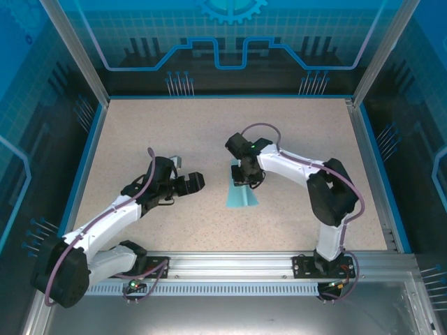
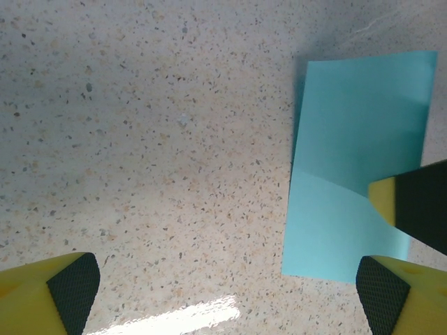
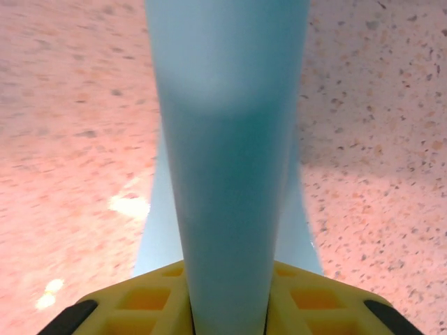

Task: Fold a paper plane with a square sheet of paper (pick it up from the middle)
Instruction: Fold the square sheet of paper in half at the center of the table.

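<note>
— One speckled beige table (image 1: 154, 132), blue panelled walls (image 1: 230, 42) around it?
— Yes; the left gripper (image 2: 227, 300) gapes wide, the right gripper (image 1: 246, 178) pinches the square sheet of paper (image 1: 242, 198) into a ridge, midway between the side edges.

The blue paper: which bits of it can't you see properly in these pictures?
- Top camera: the right tool covers the far end of the thin turquoise-blue paper sheet; creases too small.
- Right wrist camera: the sheet is close, blurred, and cut off by the top edge.
- Left wrist camera: the right tool's finger hides its lower right side.
</note>
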`<act>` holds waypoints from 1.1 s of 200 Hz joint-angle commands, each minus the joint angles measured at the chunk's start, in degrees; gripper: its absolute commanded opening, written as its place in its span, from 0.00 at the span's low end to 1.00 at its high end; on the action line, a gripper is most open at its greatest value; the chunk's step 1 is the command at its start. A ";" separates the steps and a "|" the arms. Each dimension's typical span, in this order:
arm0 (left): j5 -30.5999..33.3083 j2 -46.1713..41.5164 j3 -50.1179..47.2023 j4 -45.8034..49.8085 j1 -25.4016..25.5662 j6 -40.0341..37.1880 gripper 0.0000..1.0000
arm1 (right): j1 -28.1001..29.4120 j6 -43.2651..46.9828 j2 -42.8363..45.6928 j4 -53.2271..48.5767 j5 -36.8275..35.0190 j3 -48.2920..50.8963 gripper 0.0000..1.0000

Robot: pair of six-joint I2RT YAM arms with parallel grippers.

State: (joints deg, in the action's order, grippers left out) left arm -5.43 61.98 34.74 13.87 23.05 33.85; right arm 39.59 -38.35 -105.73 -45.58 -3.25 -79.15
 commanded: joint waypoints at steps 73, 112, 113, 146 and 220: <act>-7.34 2.39 3.51 -3.10 0.41 1.00 0.99 | -13.70 -11.02 7.74 34.19 37.33 21.26 0.35; -8.21 5.40 4.54 -5.01 1.92 1.83 0.99 | -16.37 -5.29 6.52 28.48 31.83 24.88 0.41; -8.25 5.46 4.54 -5.05 1.96 1.83 0.99 | -16.38 -5.14 6.60 28.33 31.78 24.94 0.41; -8.30 8.51 5.98 -5.96 4.40 2.35 0.99 | -16.72 -1.76 10.01 21.59 25.38 24.72 0.53; -8.81 16.31 10.95 -6.49 8.54 4.00 0.99 | -18.05 -0.27 11.35 16.52 18.61 26.20 0.55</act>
State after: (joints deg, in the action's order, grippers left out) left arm -12.97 76.18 42.61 8.25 29.80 37.08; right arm 22.94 -39.51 -95.13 -25.67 18.55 -54.17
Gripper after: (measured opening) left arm 0.985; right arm 0.546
